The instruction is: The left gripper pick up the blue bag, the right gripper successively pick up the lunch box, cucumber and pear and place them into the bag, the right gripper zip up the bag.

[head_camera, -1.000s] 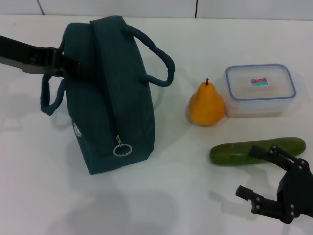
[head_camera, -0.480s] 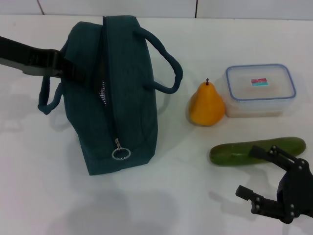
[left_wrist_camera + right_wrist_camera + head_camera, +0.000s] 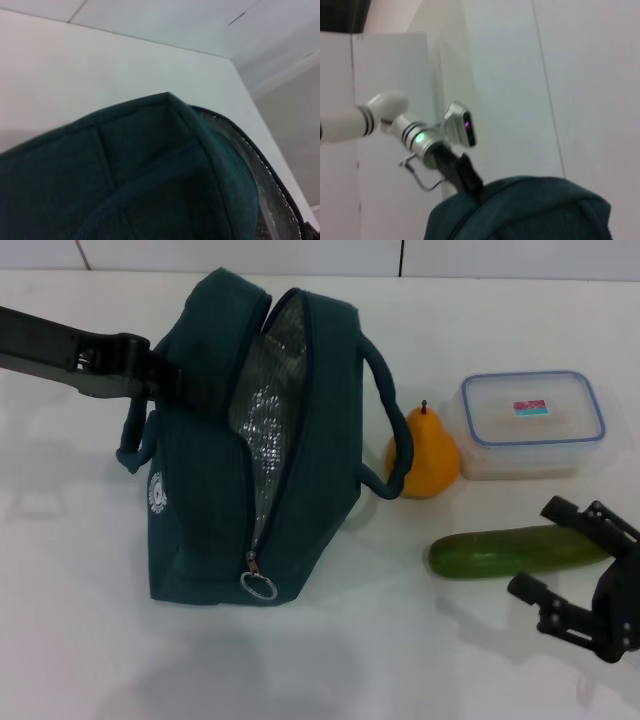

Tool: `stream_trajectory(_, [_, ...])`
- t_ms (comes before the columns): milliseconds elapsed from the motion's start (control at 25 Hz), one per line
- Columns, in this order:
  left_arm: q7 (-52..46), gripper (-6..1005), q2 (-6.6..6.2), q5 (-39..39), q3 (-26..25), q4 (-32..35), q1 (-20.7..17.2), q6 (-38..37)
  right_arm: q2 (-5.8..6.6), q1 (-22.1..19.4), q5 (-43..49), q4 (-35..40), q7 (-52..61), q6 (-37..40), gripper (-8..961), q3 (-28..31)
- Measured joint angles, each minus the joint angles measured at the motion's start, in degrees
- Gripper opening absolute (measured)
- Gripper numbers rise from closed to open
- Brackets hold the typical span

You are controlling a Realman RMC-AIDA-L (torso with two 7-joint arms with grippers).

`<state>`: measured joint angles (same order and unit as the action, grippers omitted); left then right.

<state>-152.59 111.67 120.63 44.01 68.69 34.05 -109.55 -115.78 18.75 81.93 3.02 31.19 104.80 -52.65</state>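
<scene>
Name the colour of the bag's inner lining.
Shiny silver lining inside the blue bag, clearest in the head view.

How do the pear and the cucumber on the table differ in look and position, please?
The pear is orange-yellow and plump with a short dark stem; the cucumber is dark green, long and slim. The pear stands upright between the blue bag and the lunch box; the cucumber lies flat, nearer the robot, close to the open right gripper. Both rest on the white table, outside the bag.
</scene>
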Motion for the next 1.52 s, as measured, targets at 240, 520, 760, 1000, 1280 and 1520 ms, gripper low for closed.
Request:
stream_trajectory(240, [-0.31, 43, -0.07, -0.50, -0.02, -0.94, -0.16, -0.08, 0.20, -0.93, -7.40, -0.98, 7.15, 2.09, 857, 0.00])
stream_trajectory(520, [-0.11, 43, 0.00, -0.90, -0.07, -1.26, -0.39, -0.31, 0.43, -3.86, -30.13, -6.47, 31.27, -1.16, 856, 0.09])
stream_trajectory(760, [-0.02, 41, -0.06, -0.99, -0.03, -1.28, -0.67, -0.49, 0.47, -4.93, -36.33, -6.94, 53.99, -12.27, 857, -0.06])
stream_trajectory(1000, [-0.03, 41, -0.06, -1.01, 0.18, -1.28, -0.61, -0.61, 0.45, -2.82, -35.33, -4.65, 65.76, -18.59, 856, -2.05])
stream_trajectory(1280, [-0.17, 41, -0.04, -1.20, 0.20, -1.14, -0.34, -0.76, 0.25, 0.76, -35.30, -4.27, 70.55, -23.92, 859, -4.92])
stream_trajectory(1520, [-0.31, 42, -0.04, -1.40, 0.16, -0.84, 0.18, -1.44, 0.03, 3.20, -35.33, -3.67, 74.18, -29.14, 861, -7.23])
